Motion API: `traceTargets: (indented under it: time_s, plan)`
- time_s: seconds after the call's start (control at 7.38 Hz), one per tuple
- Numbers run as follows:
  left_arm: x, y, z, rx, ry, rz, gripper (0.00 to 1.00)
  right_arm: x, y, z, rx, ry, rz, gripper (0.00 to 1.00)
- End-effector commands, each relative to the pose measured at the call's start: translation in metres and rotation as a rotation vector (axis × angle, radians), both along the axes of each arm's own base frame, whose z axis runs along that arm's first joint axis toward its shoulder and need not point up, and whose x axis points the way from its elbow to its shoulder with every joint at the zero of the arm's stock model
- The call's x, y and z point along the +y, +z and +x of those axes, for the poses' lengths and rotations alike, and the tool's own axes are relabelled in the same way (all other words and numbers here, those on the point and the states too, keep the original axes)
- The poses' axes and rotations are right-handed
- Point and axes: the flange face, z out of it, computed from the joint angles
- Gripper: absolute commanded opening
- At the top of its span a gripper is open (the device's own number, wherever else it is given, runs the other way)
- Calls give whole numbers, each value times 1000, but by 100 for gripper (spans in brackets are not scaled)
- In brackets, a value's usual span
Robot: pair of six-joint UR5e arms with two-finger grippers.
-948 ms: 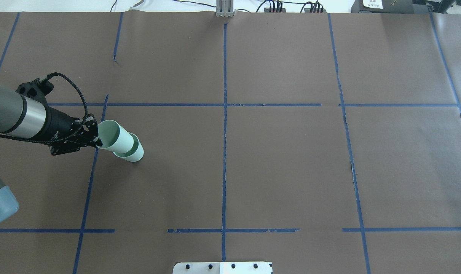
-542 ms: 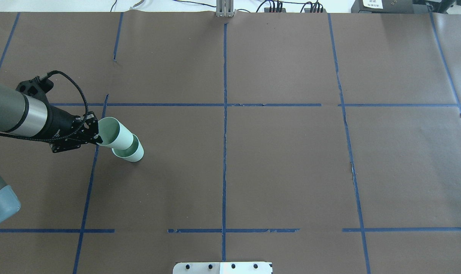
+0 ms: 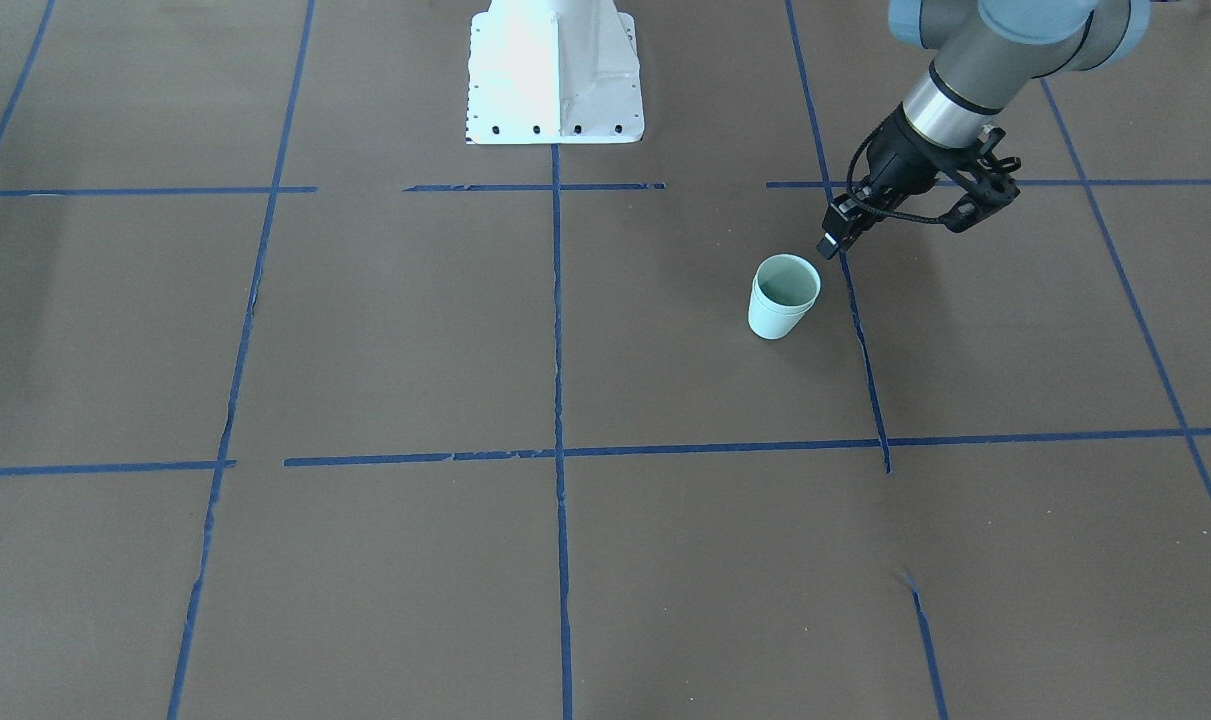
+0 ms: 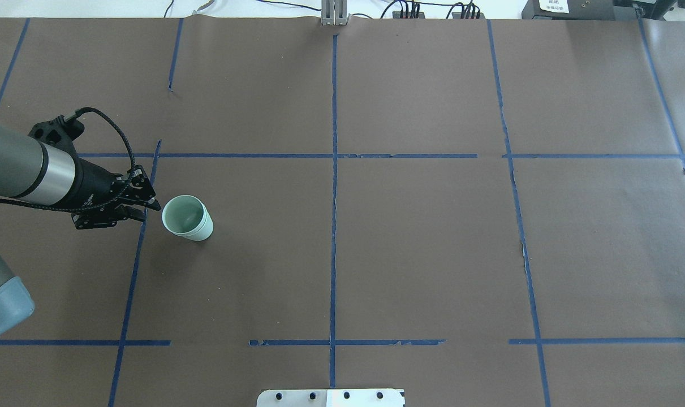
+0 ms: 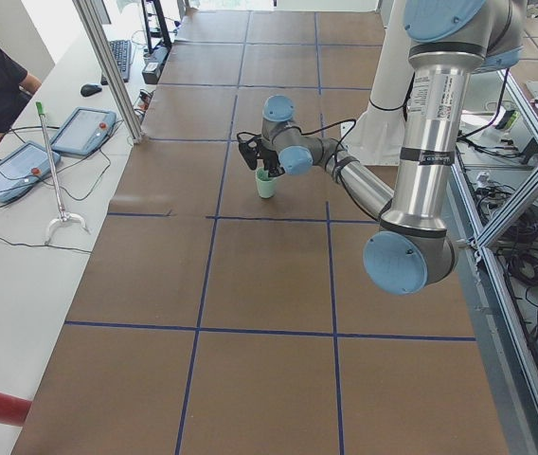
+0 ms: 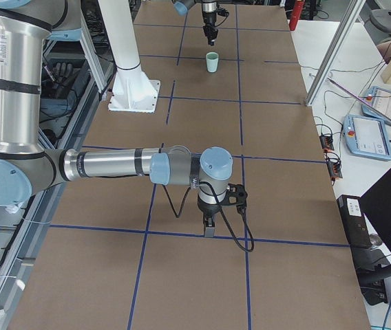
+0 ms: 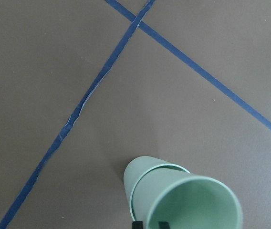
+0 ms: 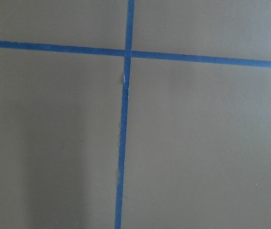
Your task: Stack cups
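Mint-green cups (image 7: 192, 205) showed two nested rims in left wrist view, seemingly one overhead; stack (image 4: 188, 217) stood just beside left gripper (image 4: 150, 209), apart, its fingers parted, empty.

A flat brown paper-covered tabletop (image 4: 421, 243) is crossed by a grid of blue tape lines (image 4: 334, 226). Black cables (image 4: 410, 8) lie along its twelve o'clock edge. In the left side view, a white bench (image 5: 23, 256) at nine o'clock carries a grey flat screen pendant (image 5: 84, 130).
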Motion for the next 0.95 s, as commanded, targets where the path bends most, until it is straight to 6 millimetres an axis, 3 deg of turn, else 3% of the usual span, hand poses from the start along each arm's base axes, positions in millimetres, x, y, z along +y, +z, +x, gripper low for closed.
traceTargets:
  time_s: [0.0, 0.27, 0.41, 0.54, 0.81]
  plan:
    - [-1, -4, 3, 5, 3, 7, 77, 0, 0, 0, 0, 0, 0, 100]
    - [-5, -9, -10, 3, 42, 105, 76, 0, 0, 0, 0, 0, 0, 100]
    - [-20, 6, -47, -46, 58, 222, 76, 0, 0, 0, 0, 0, 0, 100]
    - [-31, 41, -102, -104, 108, 320, 76, 0, 0, 0, 0, 0, 1, 100]
    - [-19, 131, -210, -223, 245, 480, 77, 0, 0, 0, 2, 0, 0, 100]
